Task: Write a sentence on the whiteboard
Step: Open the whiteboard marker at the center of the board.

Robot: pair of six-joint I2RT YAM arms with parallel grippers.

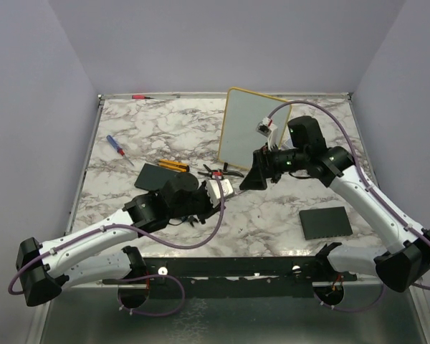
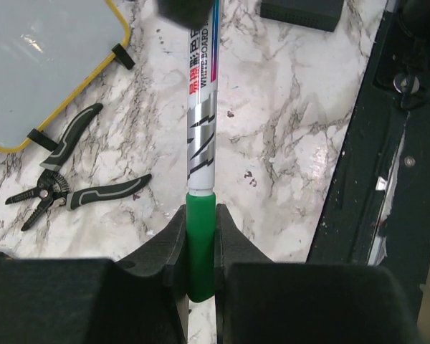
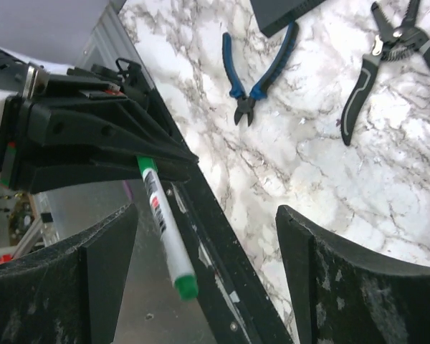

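Both arms meet mid-table: left gripper [image 2: 201, 222] clamps the marker [image 2: 201, 136] by its green end, its length aimed between your right gripper [image 3: 204, 222], jaws wide; whiteboard [image 1: 251, 129] stands by the far edge of the table [image 1: 272, 215], right arm nearer

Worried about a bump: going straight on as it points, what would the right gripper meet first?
Probably the marker, held by the left gripper and lying between the right gripper's open fingers; depth is unclear.

White marble table [image 1: 165, 129], veined grey. The whiteboard [image 1: 247, 125] is white, rimmed yellow, with black feet. The marker [image 2: 201, 143] is white, green at both ends, with red lettering and silver-black zigzags. Pliers [image 2: 72, 186] black and grey; cutters [image 3: 261, 68] blue-handled; pad [image 1: 325, 223] dark grey.
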